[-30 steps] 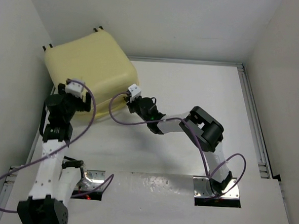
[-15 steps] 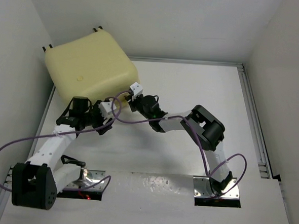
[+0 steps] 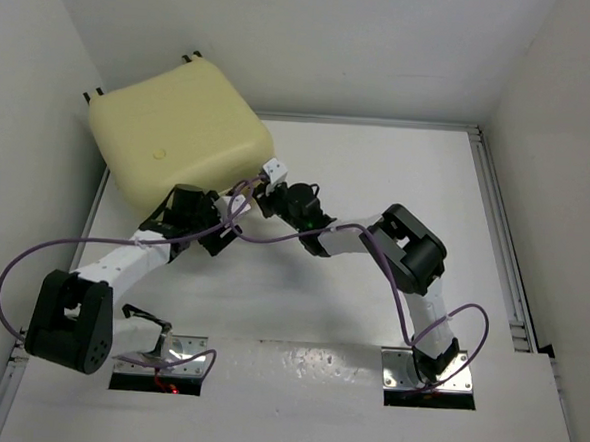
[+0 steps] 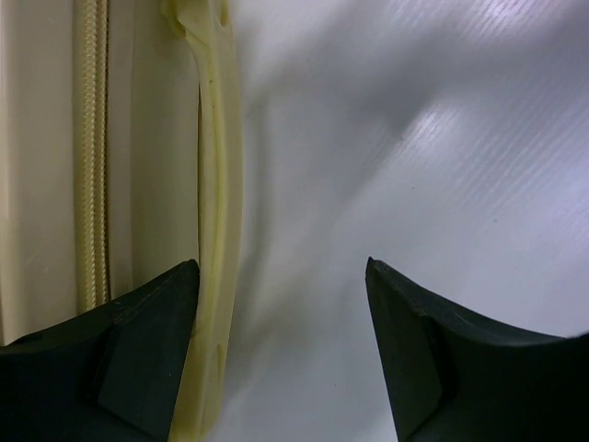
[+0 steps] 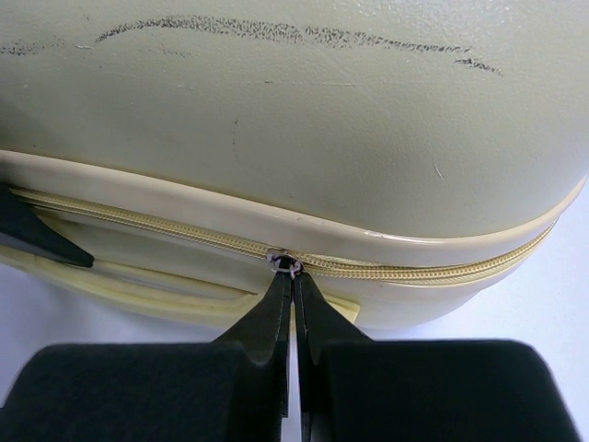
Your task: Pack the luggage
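Seen from above, the luggage (image 3: 175,134) lies closed on the far left part of the table (image 3: 377,186). In the left wrist view, the left gripper (image 4: 281,267) is released, its jaws spread just beside a pale strip (image 4: 219,184) on the luggage's side. In the right wrist view, the right gripper (image 5: 293,276) is clenched on the luggage's zipper pull (image 5: 286,262).

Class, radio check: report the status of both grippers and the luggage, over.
Left gripper jaws open beside the luggage. Right gripper jaws shut on the zipper pull. Lid down, nothing seen in the way. Over.
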You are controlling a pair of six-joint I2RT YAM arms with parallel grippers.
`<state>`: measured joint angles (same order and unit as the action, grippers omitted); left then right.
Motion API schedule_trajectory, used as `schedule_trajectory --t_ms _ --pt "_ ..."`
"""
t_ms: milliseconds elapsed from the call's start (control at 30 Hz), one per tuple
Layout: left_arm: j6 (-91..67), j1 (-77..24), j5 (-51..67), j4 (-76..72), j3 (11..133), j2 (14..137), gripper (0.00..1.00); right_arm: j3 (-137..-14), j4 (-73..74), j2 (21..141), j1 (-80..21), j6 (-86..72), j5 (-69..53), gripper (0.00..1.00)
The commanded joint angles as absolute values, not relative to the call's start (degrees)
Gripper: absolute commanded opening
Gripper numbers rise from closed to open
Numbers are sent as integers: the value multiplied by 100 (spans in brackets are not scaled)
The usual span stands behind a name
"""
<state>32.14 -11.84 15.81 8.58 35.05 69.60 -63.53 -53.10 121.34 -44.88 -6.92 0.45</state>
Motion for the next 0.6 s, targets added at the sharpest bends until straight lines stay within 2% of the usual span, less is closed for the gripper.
schedule_trajectory --t_ms 0,100,200,233,333,367,467,567 --pt "3313 -1371 802 378 3726 7303 78 -6319 -5291 11997 -4228 -791 325 0" --pt "3313 -1502 519 439 3805 7697 73 -6346 -5273 12015 -4192 -852 290 0" --pt "3261 -1503 334 807 4051 7988 59 -6381 -5247 12032 -4140 -861 281 0" --pt "3261 -1503 282 974 4174 8146 51 -6407 -5204 12050 -4105 -861 299 0" --pt "3261 -1363 281 1150 4175 8147 36 -6416 -5133 12059 -4025 -870 325 0" --pt "3261 -1310 281 1256 4105 8078 21 -6425 -5107 12067 -3973 -870 360 0" --pt "3427 -1143 492 1388 3850 7763 2 -6495 -4975 12111 -3780 -879 518 0" --pt "3778 -923 598 1450 3473 7340 0 -6513 -4887 12112 -3631 -896 580 0"
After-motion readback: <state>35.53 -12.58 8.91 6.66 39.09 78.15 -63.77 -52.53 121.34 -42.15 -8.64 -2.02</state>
